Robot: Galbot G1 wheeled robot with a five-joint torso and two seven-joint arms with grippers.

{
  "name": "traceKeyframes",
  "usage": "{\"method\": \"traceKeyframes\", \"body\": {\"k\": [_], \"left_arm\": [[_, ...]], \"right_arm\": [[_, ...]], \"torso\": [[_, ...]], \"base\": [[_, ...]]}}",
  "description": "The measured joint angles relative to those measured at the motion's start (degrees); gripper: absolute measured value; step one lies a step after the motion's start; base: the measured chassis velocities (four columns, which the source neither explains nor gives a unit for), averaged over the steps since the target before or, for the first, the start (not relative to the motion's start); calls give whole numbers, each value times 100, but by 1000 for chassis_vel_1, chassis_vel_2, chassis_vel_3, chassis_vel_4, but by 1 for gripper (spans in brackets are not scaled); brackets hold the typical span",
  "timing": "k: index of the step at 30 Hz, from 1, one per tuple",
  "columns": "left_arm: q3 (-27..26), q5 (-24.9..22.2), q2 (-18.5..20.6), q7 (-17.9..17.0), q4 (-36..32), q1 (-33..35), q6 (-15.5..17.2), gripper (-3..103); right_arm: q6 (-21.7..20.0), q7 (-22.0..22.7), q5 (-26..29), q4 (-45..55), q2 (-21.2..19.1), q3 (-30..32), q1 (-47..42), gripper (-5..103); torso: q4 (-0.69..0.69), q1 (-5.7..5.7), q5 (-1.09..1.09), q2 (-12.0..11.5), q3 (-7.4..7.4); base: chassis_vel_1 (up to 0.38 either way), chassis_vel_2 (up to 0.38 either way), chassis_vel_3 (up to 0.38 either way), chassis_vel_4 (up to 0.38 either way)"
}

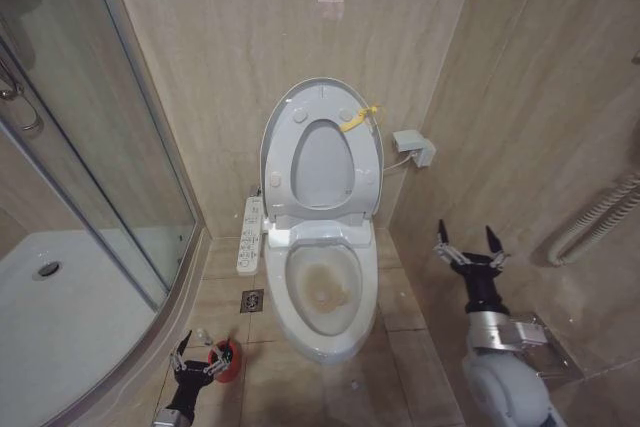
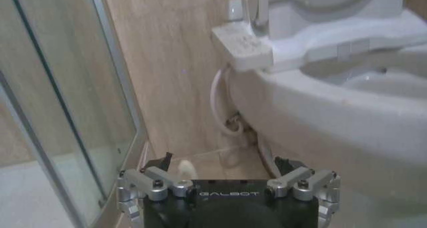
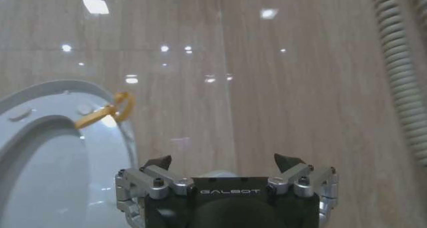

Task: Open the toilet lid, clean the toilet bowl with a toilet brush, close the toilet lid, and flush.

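the left gripper hangs spread and empty low over the red holder, where the toilet brush stands by the toilet bowl. the right gripper waits spread beside the bowl. behind, the toilet lid stands raised. the step looks like fetching the brush; next calls for pinching its thin handle.

The word "GALBOT" stands in pale letters on the black body of the left claw, at 6 o'clock in its wrist view. The same "GALBOT" stands on the black body of the right claw, likewise at 6 o'clock.
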Motion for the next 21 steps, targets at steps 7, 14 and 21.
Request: {"method": "traceKeyframes", "body": {"k": [7, 14, 21], "left_arm": [[-44, 403, -191, 11, 634, -341, -146, 100], [-201, 499, -217, 287, 1155, -568, -448, 100], [5, 179, -276, 614, 1986, -1237, -581, 100]], "right_arm": [[-147, 127, 512, 51, -192, 105, 104, 100], [-137, 113, 596, 38, -211, 103, 97, 100], [-224, 228, 750, 53, -136, 82, 109, 100]], "torso": [[-1, 0, 0, 0, 0], [1, 0, 0, 0, 0], [-1, 0, -2, 0, 0]], "base": [[0, 0, 0, 0], [0, 0, 0, 0], [0, 0, 0, 0]]}}
